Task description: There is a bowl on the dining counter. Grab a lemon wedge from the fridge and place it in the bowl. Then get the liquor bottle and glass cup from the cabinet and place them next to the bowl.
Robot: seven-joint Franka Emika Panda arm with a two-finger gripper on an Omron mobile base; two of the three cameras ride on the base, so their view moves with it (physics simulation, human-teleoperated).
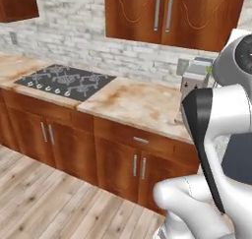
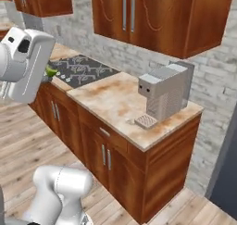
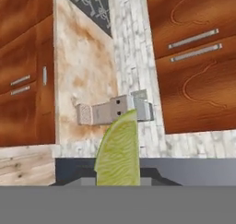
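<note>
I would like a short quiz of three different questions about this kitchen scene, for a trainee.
1. True or false: the yellow-green lemon wedge lies on the beige marbled wall counter.
2. What stands on that counter's end? A) toaster B) grey box-shaped coffee machine C) kettle
3. Fill in: the wall cabinet doors are ____.

Key: 1 false, the claw holds it; 2 B; 3 closed.

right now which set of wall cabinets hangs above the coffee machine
The wide double-door wall cabinet with two silver bar handles hangs above the grey coffee machine. The smaller cabinet hangs further left, past the cooktop.
</note>
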